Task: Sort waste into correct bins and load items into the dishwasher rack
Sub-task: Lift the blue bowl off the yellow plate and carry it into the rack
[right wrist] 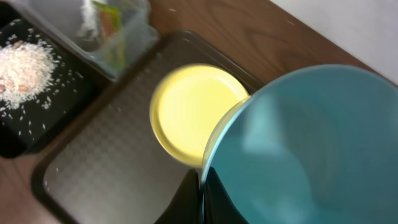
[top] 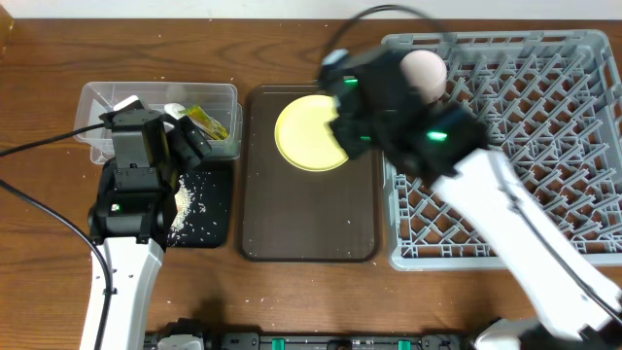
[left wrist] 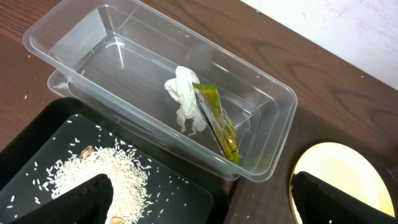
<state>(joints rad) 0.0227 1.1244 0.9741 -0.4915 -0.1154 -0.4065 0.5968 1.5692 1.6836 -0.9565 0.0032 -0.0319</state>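
dish [right wrist: 305,143], light blue: smooth, glossy, round; rim pinched at r. gripper [right wrist: 200,198], jaws pressed tight on it, hollow side tilted toward cam. beyond: round yellow plate [right wrist: 186,112] flat on textured brown tray [right wrist: 93,168]. l. gripper [left wrist: 205,202]: jaws spread wide, holding nothing, over rice [left wrist: 99,168] on black tray [left wrist: 186,196]. further: clear tub [left wrist: 155,68] w/ crumpled tissue [left wrist: 183,102]; wrapper [left wrist: 217,124] slants across tub.

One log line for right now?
right gripper shut on light blue dish | left gripper open | yellow plate on brown tray

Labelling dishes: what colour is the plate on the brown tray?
Yellow; the plate shows best in the overhead view.
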